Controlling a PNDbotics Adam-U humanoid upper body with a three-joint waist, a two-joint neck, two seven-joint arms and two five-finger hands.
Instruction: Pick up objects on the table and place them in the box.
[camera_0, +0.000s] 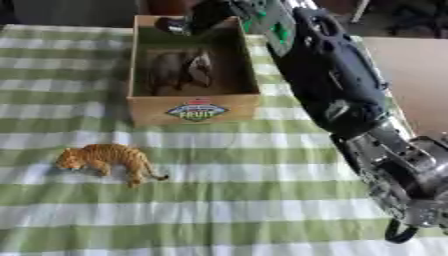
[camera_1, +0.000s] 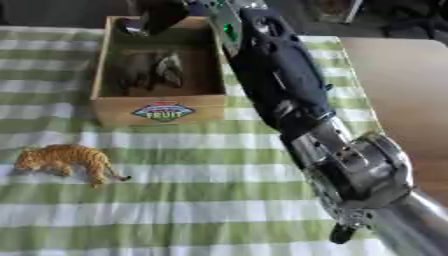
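Note:
An orange striped toy tiger (camera_0: 109, 159) lies on its side on the green-and-white checked cloth, at the front left. Behind it stands a wooden box (camera_0: 194, 109) with a "FRUIT" label on its front wall. A grey toy animal (camera_0: 179, 71) lies inside on the box floor. My right arm (camera_0: 337, 90) stretches from the lower right corner up across the table. My right hand (camera_0: 199, 17) hangs over the far rim of the box, above and behind the grey animal. The hand shows only as a dark mass. My left hand is out of sight.
The checked cloth (camera_0: 236, 200) covers the table from the box to the front edge. A bare brown surface (camera_0: 416, 75) lies to the right, beyond the cloth's edge. Dark clutter shows past the table's far edge.

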